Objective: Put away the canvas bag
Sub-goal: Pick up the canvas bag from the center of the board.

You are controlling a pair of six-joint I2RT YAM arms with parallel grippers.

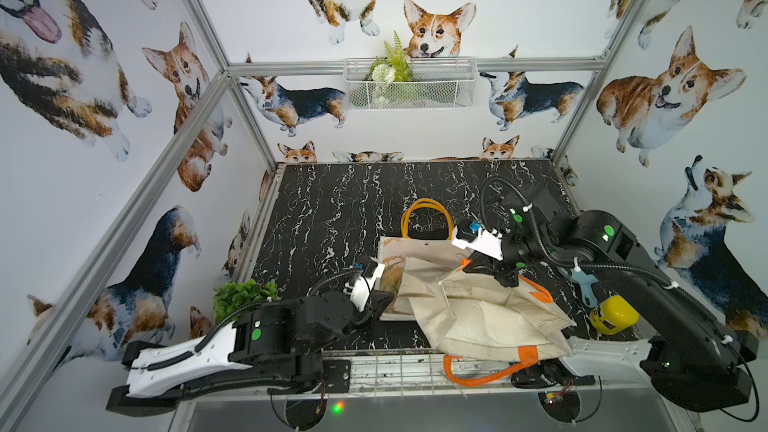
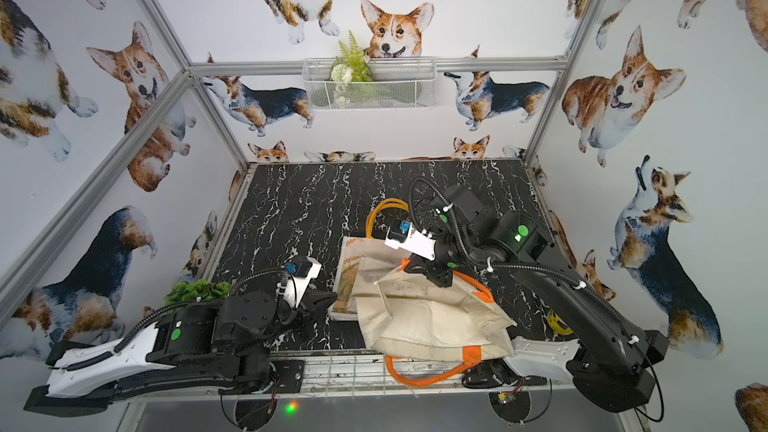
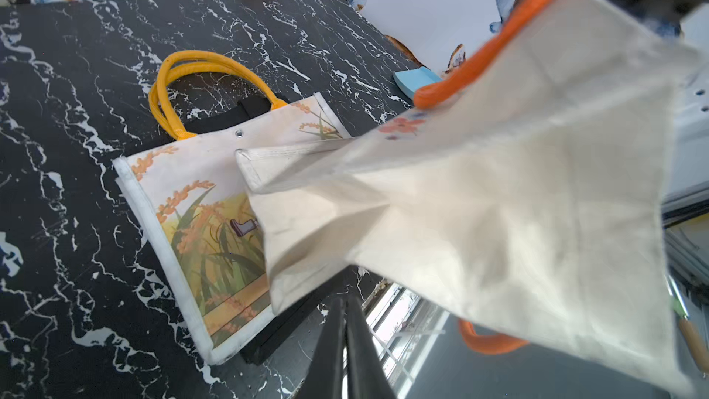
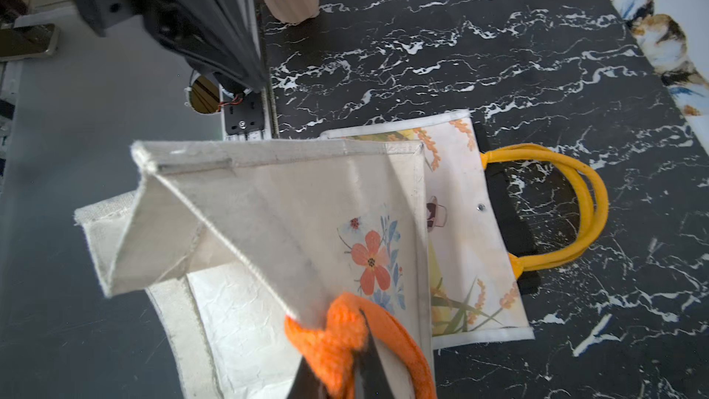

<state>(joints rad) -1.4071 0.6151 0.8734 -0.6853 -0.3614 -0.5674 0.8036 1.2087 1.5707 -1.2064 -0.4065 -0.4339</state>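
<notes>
Right gripper [image 4: 345, 355] clenched on 1 orange handle [image 4: 403, 339] of the canvas bag [image 1: 490, 313], right at the knot where the handle meets the cloth. Left gripper [image 3: 344, 301] held up beside the bag's near corner, jaws parted by a slit, nothing seen between them.

Bag position: wholly lifted, hung from that 1 handle, body in the air above the printed tote [image 3: 184, 193] and spilling past the front edge of the table [image 1: 332, 209]. Second orange handle [image 1: 473, 376] dangles loose over the front rail [image 1: 374, 371].

Risks, as I judge them:
- 1-point hold. The bag hangs skewed and folded, so any swing could twist it on the handle or pull the knot through the jaws.
- The loose handle hangs above the rail and its wire grid. A lift straight up or back could hook it there and yank the bag out of the grip.
- Canvas hangs above the tote (yellow handles, flat on the table). Dragging instead of keeping clear would likely haul the tote along.
- Left arm is close under the cloth; a sagging fold could drape over it and catch.
- Yellow container [image 1: 613, 313] stands near the right arm's elbow; a wide sweep might knock it.
- If the wire basket [image 1: 440, 93] on the back wall is the goal (unconfirmed), limp cloth may hang over its rim.
</notes>
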